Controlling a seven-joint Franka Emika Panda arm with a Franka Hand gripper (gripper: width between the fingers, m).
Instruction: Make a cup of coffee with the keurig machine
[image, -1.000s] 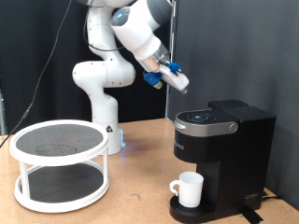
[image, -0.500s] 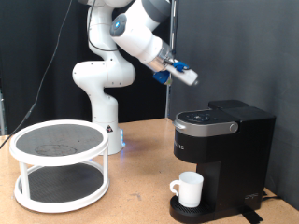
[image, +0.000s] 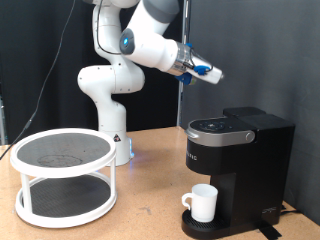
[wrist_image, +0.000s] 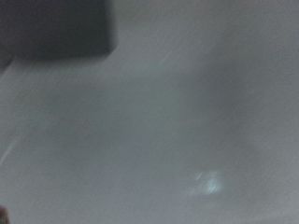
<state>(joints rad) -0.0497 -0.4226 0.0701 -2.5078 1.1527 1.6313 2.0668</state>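
- We see a wooden counter (image: 150, 205) in front of a dark curtain, with the white arm's base standing near the counter's back edge.
- The machine (image: 238, 165) sits towards the counter's right edge in the exterior view, lid down, its silver-rimmed top facing up.
- The cup (image: 203, 202) stands upright on the drip tray at the machine's front, under the brew head, near the counter's front edge; its handle points to the exterior view's left.
- We cannot see whether the cup holds anything.
- A white two-tier round table (image: 63, 175) fills the counter's left side in the exterior view, well apart from the machine.
- The gripper (image: 211, 73) hangs in the air above the machine, clear of the lid and touching nothing, pointing towards the exterior view's right.
- It shows blue parts behind its tip, but it is too small here for us to tell whether the fingers are apart or together, or whether anything sits between them.
- The wrist view is a grey blur with a dark patch in one corner; we can name nothing in it.
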